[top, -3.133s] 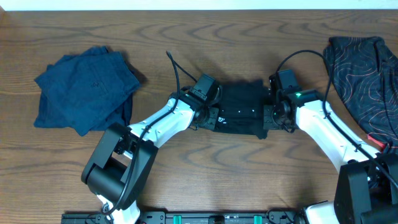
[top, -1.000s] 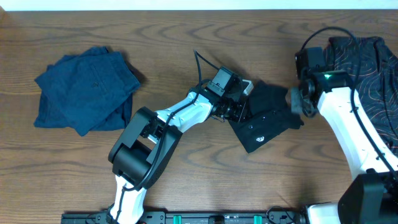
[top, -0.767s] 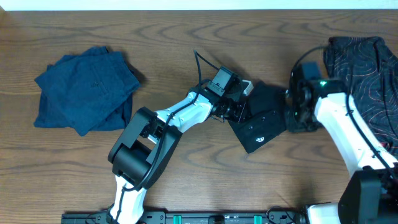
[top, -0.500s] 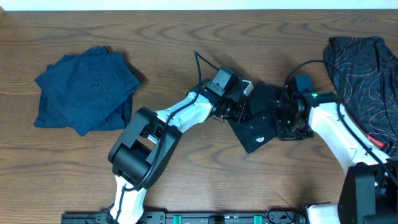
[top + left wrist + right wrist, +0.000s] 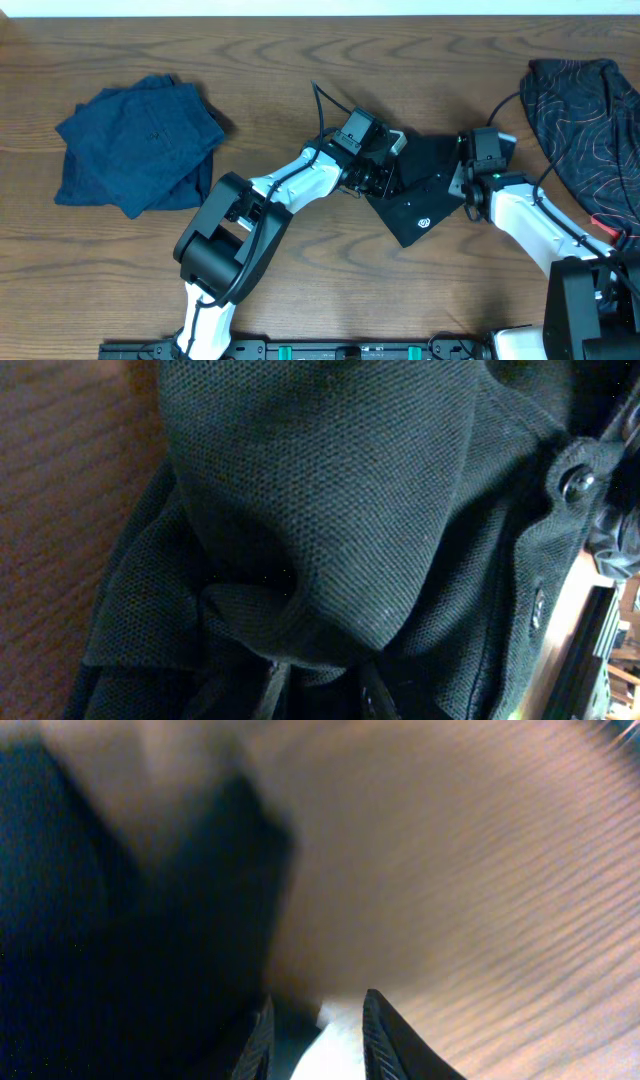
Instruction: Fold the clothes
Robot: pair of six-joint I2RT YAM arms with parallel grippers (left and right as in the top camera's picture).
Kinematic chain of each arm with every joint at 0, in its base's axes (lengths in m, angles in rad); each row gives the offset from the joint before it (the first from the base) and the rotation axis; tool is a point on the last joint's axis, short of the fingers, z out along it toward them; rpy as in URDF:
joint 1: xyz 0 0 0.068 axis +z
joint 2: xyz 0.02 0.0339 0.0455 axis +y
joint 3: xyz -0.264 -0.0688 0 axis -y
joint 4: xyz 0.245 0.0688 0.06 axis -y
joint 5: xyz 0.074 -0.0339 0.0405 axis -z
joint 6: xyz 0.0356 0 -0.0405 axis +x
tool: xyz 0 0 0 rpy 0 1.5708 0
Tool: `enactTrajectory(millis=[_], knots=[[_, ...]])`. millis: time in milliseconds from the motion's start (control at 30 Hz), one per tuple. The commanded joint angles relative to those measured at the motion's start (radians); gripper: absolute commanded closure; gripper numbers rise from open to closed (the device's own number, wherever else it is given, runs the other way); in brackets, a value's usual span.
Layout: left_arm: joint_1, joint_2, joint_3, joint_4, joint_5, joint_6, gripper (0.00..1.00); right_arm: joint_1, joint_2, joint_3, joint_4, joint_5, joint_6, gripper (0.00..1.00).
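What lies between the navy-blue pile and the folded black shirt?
Overhead view: bare table, then the left arm, ending at the black shirt. No other garment.

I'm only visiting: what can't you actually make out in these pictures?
Right wrist view: it is blurred, so whether the open right jaws touch the black garment is unclear.
Left wrist view: dark cloth fills most of the frame, hiding the garment's outline.
Overhead: the white logo is too small to read.
Overhead: the red-lined fabric is cut off by the right edge.
Overhead: the navy pile hides in its own folds how many pieces it holds.
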Motion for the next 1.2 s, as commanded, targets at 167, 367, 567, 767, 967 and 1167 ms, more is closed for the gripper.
enactTrajectory(millis=[167, 367, 567, 767, 967, 1167], knots=[[-0.002, 0.04, -0.042, -0.095, -0.042, -0.009, 0.74, -0.05, -0.021, 0.043, 0.046, 0.019, -0.066, 0.67], [-0.008, 0.005, -0.042, -0.237, -0.098, -0.043, 0.81, -0.05, -0.109, 0.061, -0.145, -0.042, -0.095, 0.64], [-0.002, -0.2, -0.041, -0.319, -0.362, -0.046, 0.8, -0.05, -0.294, 0.088, -0.412, -0.211, -0.086, 0.62], [0.048, -0.35, -0.041, -0.248, -0.567, -0.045, 0.56, -0.048, -0.335, 0.087, -0.512, -0.521, -0.087, 0.65], [0.104, -0.33, -0.042, -0.226, -0.493, -0.047, 0.55, 0.015, -0.275, 0.086, -0.375, -0.676, -0.145, 0.64], [0.105, -0.317, -0.043, -0.231, -0.483, -0.047, 0.56, 0.085, -0.096, 0.086, -0.299, -0.76, -0.148, 0.66]])
